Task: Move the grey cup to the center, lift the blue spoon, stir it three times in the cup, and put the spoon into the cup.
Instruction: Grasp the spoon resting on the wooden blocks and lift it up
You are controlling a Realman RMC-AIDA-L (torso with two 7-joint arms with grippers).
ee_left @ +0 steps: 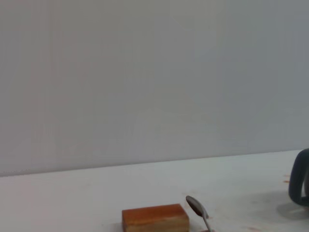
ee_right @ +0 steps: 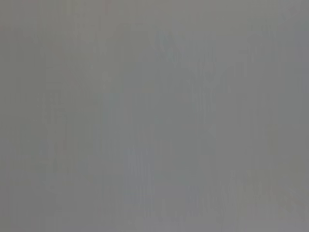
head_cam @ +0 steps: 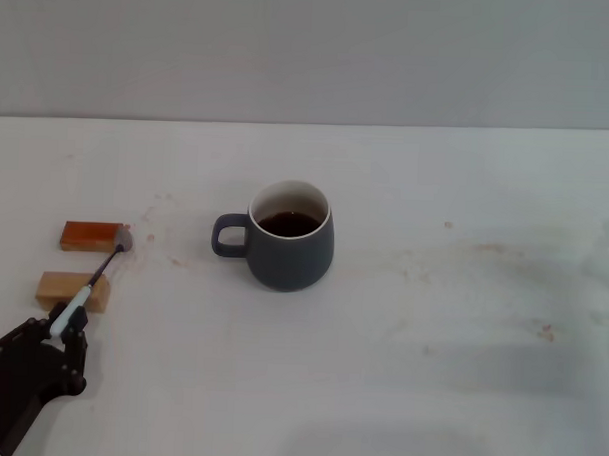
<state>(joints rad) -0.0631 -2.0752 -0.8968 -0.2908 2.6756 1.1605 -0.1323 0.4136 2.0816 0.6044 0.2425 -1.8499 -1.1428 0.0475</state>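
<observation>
A: Spoon first. Where is the blue spoon [head_cam: 95, 281], and who has it?

B: It lies propped across two wooden blocks at the robot's left on the worktop [head_cam: 429, 392]: handle over the tan block [head_cam: 70, 291], metal bowl resting at the near corner of the orange block [head_cam: 90, 236]. The left gripper [head_cam: 65, 332] sits at the pale handle end, its fingers closed to the width of the handle and apparently pinching it.

A: Why the blocks?

B: My guess is that they hold the thin handle clear of the worktop, so fingers can get around it instead of scraping a flat surface.

A: And the grey cup [head_cam: 288, 237]?

B: Upright near the middle of the worktop, well apart from the spoon, loop handle turned toward the left arm, dark liquid inside. It looks already placed at the center, so lifting the spoon would be the step in hand.

A: Does the left wrist camera add anything?

B: It sees low across the worktop: the spoon's bowl raised beside the orange block, and just an edge of the cup. It shows no fingers; only the head camera gives the grasp.

A: The right gripper?

B: Not seen. Its wrist camera shows only featureless grey, and the head camera has merely a dark speck at the right edge.
</observation>
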